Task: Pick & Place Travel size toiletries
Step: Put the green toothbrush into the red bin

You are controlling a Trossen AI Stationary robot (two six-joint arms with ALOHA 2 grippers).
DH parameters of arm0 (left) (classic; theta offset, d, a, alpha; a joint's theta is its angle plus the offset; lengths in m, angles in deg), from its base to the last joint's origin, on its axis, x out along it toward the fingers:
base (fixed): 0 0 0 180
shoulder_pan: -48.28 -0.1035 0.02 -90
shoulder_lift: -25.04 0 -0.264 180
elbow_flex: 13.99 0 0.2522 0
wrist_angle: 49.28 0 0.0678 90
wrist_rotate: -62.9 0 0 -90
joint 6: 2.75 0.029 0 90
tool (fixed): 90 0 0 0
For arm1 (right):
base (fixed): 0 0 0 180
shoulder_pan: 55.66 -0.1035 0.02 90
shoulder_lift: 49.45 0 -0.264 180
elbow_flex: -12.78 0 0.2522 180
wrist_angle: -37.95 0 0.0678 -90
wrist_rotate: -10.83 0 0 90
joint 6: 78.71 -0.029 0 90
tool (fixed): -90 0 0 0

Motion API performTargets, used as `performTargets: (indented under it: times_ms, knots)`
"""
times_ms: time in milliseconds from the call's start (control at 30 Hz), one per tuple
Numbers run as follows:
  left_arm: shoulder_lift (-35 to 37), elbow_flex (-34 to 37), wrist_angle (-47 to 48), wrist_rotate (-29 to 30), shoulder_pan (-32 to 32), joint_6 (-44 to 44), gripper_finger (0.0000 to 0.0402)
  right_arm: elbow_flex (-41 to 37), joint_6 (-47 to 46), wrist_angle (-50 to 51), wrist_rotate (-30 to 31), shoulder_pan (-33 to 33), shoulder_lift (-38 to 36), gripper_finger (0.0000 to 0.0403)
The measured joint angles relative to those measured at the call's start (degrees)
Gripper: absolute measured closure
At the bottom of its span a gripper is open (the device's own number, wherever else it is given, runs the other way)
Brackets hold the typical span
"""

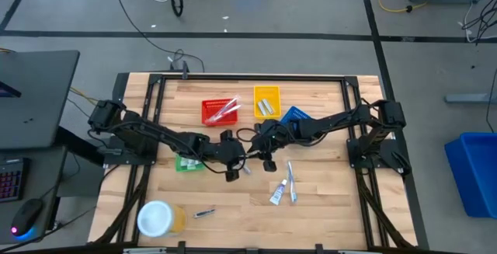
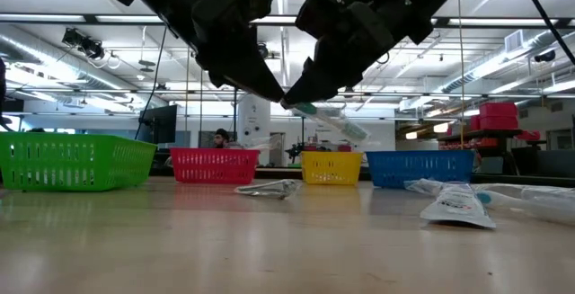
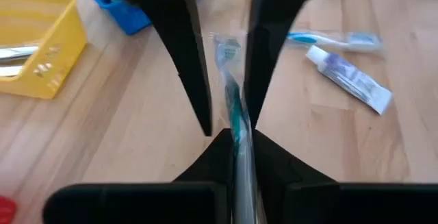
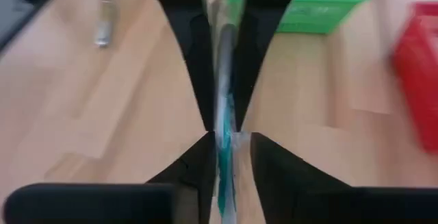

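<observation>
A wrapped toothbrush with teal bristles (image 2: pixel 331 123) hangs in the air between both grippers, above the table's middle (image 1: pixel 247 168). My left gripper (image 1: pixel 233 172) comes from the table's left and my right gripper (image 1: pixel 268 161) from the right; their fingertips meet nose to nose (image 2: pixel 292 105), and the left is shut on the toothbrush while the right is opening. Other toiletries lie on the wood: a tube (image 1: pixel 276 195) and a toothbrush (image 1: pixel 290 180) near the right, and a dark razor (image 1: pixel 203 213) near the front. My left gripper pinches the toothbrush's shaft (image 3: pixel 237 125) between its two fingers, which lie along it. The toothbrush is lifted clear of the table, its head (image 3: pixel 226 46) pointing away past the right gripper's fingers (image 3: pixel 263 59). My right gripper is letting go of the same shaft (image 4: pixel 224 125) between its two fingers from the opposite end, also along it. The toothbrush runs on between the left gripper's fingers (image 4: pixel 191 53), clear of the table; in the low view its free end (image 2: pixel 359 135) slants down below the gripper.
Along the far side stand a red basket (image 1: pixel 221 110) with items, a yellow basket (image 1: pixel 266 101) and a blue basket (image 1: pixel 293 116); a green basket (image 1: pixel 186 162) sits under the left arm. A white-lidded jar (image 1: pixel 159 217) stands near the front left corner.
</observation>
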State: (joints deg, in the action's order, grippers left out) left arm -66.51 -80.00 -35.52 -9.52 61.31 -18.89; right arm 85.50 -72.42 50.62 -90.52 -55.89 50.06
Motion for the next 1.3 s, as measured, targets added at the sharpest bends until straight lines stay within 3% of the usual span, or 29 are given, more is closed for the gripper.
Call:
performTargets:
  times_ms: [333,500,667,967,1100,1300]
  knots:
    - [0.1,-2.0,8.0,3.9,0.1,-4.6,0.0369,0.0,0.5,9.1,7.2,0.1,-9.2,0.0241]
    - [0.1,-7.2,17.9,13.4,0.1,-5.6,0.0367,0.0,-0.2,15.7,14.3,0.1,-15.0,0.0234]
    - [0.3,-13.7,34.2,25.7,0.1,-11.0,0.0365,0.0,-1.5,19.2,14.9,0.1,-18.2,0.0235]
    - [12.3,-15.4,49.1,33.6,0.1,-17.8,0.0362,-0.3,-1.4,20.2,14.8,0.1,-18.1,0.0235]
    - [19.7,-12.2,47.7,35.1,-0.1,-17.9,0.0368,-1.3,-1.3,19.0,14.8,0.1,-18.1,0.0232]
    - [27.4,1.6,36.8,33.0,-1.3,-19.3,0.0363,-3.4,0.6,14.3,14.7,0.2,-17.9,0.022]
